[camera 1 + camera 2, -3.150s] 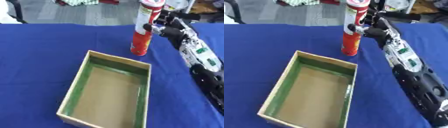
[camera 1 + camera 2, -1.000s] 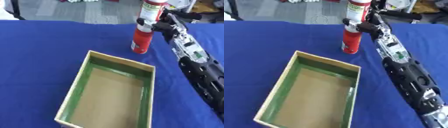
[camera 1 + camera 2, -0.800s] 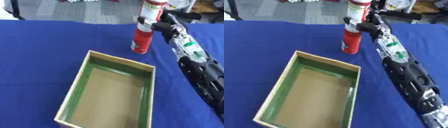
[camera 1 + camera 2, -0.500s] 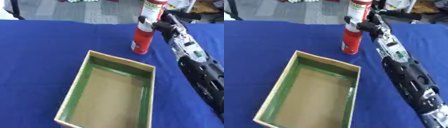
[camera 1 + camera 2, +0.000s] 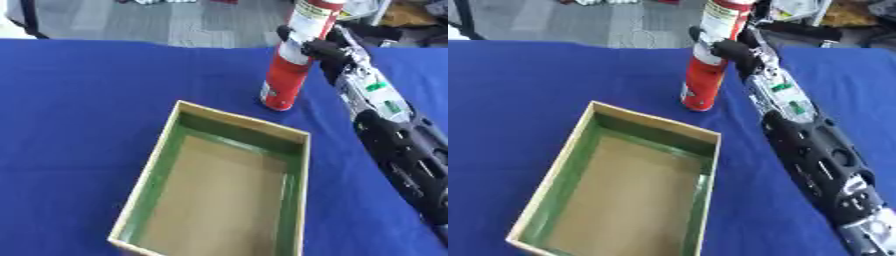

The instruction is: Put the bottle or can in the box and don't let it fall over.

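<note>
A tall red can (image 5: 287, 75) with a white upper label leans to the right on the blue table, just beyond the far right corner of the box. My right hand (image 5: 317, 46) reaches in from the right, its fingers curled round the can's upper part. The open cardboard box (image 5: 179, 148) has green inner walls and a brown floor with nothing in it; it lies in the middle of the table, its long side running toward me. My left hand shows in neither view.
The blue cloth (image 5: 79, 110) covers the whole table. My right arm (image 5: 807, 150) stretches along the table's right side. Beyond the far edge lies grey floor (image 5: 175, 22) with clutter at the upper right.
The camera has shifted a little. The can is in the same spot by the box's corner with my right hand still round it.
</note>
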You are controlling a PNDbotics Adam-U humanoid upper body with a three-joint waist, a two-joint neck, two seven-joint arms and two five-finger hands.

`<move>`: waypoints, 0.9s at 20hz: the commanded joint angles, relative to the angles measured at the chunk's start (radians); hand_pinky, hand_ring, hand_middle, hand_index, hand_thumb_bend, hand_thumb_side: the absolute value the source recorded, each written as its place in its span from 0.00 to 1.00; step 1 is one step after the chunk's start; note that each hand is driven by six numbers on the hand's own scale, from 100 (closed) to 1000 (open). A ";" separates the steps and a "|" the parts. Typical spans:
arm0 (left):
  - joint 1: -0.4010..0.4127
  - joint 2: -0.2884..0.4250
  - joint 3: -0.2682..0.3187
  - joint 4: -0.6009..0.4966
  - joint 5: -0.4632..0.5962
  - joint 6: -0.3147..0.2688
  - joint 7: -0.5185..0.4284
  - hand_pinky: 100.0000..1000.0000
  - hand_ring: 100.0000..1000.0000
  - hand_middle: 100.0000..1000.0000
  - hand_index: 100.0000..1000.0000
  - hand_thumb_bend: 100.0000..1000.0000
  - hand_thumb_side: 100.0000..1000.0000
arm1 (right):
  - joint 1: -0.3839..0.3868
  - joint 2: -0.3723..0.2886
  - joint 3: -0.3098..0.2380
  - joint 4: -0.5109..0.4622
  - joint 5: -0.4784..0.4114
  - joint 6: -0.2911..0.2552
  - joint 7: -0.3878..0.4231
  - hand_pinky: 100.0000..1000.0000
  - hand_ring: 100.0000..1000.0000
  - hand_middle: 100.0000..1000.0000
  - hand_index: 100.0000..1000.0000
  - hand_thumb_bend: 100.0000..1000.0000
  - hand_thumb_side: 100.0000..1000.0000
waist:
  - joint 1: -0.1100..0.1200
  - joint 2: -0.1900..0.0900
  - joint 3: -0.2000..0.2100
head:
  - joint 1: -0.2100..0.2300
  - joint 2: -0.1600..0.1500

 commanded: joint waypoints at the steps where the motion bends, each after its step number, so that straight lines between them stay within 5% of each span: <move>1: -0.004 0.023 0.014 -0.017 -0.003 -0.003 -0.003 0.72 0.77 0.77 0.78 0.63 0.52 | -0.021 -0.050 -0.006 -0.058 0.014 -0.016 -0.001 0.80 0.71 0.37 0.42 0.24 0.00 | 0.005 -0.022 -0.001 | 0.000 -0.008; 18: 0.014 0.035 0.017 -0.014 -0.005 -0.003 -0.004 0.72 0.77 0.77 0.78 0.61 0.52 | 0.025 -0.142 0.015 -0.498 -0.041 0.146 -0.038 0.78 0.64 0.19 0.24 0.18 0.00 | 0.007 -0.061 -0.029 | 0.011 0.025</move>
